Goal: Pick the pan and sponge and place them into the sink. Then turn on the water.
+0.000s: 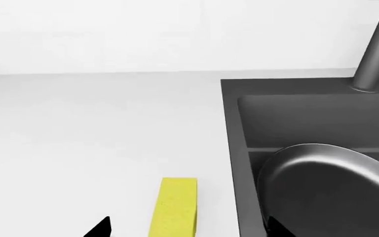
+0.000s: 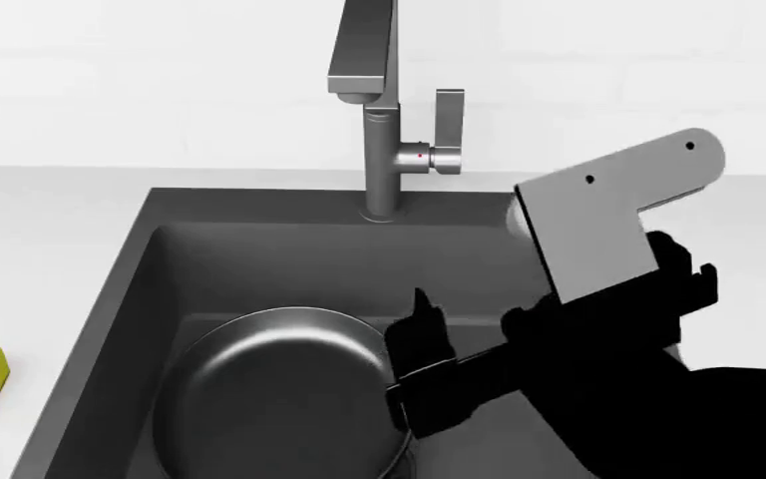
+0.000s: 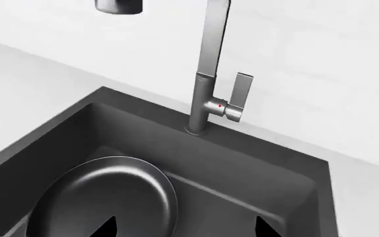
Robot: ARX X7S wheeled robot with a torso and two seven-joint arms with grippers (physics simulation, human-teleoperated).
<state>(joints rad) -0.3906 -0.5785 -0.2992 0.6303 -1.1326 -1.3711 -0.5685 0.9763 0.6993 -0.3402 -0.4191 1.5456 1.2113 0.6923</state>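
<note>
Pan [image 2: 283,394] sits in sink [image 2: 117,269], w/ right gripper [image 2: 423,369] open, empty above it. Sponge [image 1: 174,207] on bench, between open left gripper's fingertips [image 1: 100,228]; we'd close on it next.

- pan [image 2: 283,394] lies in sink [image 2: 131,269], just left of right gripper [image 2: 417,369], touching or nearly so
- tap [image 2: 380,110] stands on sink's back rim, beyond right gripper and a bit left of it
- sponge [image 1: 174,207] lies on counter [image 1: 97,128] between left gripper [image 1: 186,228] fingertips, just outside sink's left rim
</note>
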